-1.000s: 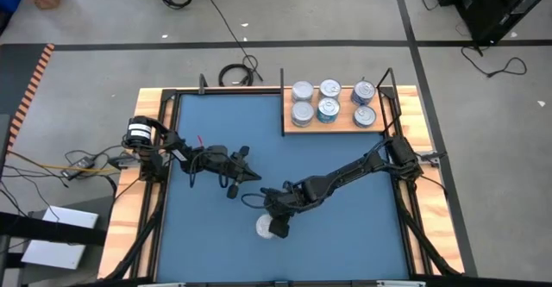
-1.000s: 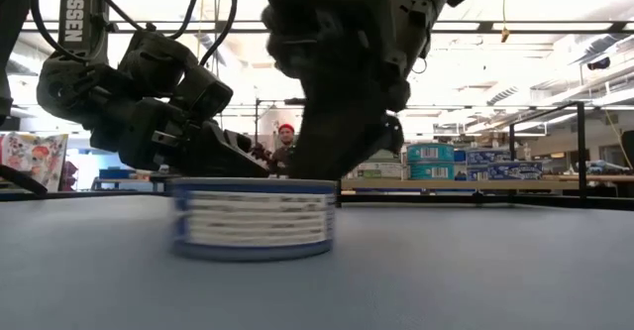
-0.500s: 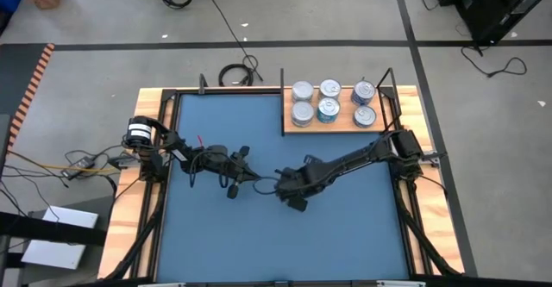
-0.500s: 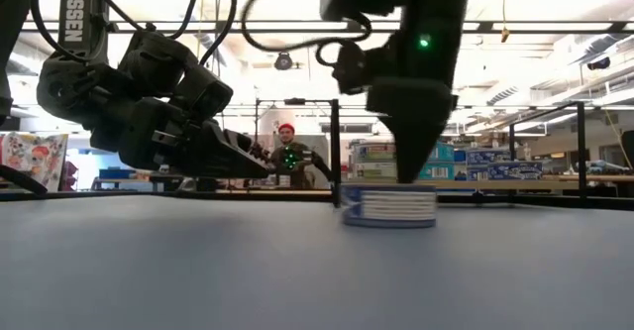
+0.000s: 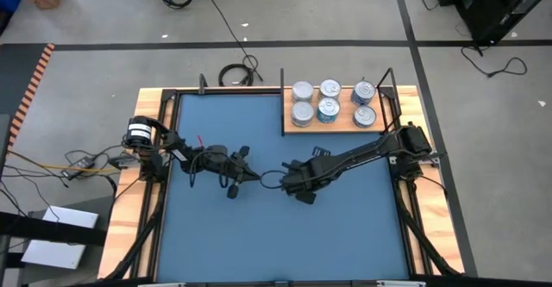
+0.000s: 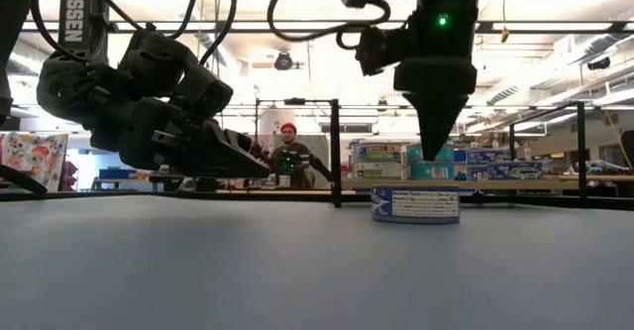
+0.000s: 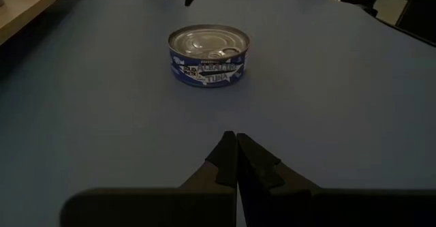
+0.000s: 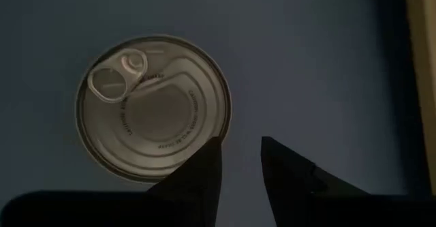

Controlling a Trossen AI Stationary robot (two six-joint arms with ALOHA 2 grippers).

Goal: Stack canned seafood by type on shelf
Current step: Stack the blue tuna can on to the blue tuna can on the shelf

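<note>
Wooden shelf (image 5: 338, 128) carries 6 stacks of tins (image 5: 329, 108); right pincer (image 8: 240, 160) spread above 1 tin (image 8: 154, 107), left pincer (image 7: 236, 157) pressed together.

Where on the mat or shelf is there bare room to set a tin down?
The blue mat is bare across its whole near half, and in the far left corner beside the shelf. The middle is crowded: left end effector, right end effector and a loose tin meet there. Stacked tins cover the shelf.
</note>
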